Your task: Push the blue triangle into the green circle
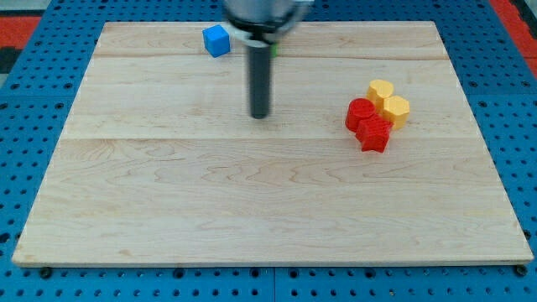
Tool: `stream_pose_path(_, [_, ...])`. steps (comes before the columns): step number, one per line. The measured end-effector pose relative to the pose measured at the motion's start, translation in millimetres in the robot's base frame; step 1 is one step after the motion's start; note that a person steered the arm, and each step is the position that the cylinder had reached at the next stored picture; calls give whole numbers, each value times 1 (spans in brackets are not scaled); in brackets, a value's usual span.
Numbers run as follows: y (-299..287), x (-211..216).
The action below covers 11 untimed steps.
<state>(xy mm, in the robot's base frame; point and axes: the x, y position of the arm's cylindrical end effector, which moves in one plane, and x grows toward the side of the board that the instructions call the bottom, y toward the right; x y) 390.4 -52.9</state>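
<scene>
Scene: while red [367,124] and yellow blocks [388,102] are clustering right, a blue block [216,40] is sitting top
Tip [260,115]: hovering centre, touching nothing
Claw: none, just a rod

A cube [216,40] lies upper-left of my tip [260,115], block cluster [377,113] right.

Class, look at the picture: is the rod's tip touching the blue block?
No: my tip stands apart from the blue block, lower in the view and to the block's right.

Bright, even light with faint shadows only; the board [252,193] is sharp, the arm [262,13] at the view's top blurred.
</scene>
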Motion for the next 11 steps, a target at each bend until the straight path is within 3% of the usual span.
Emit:
stream_pose_path(2, [-149, -96])
stream_pose_path(4, [-103, -188])
stream_pose_path(5, [-64, -199])
stream_pose_path(7, [24, -169])
stream_pose_path(8, [-7, -122])
stream_pose_path(11, [10, -143])
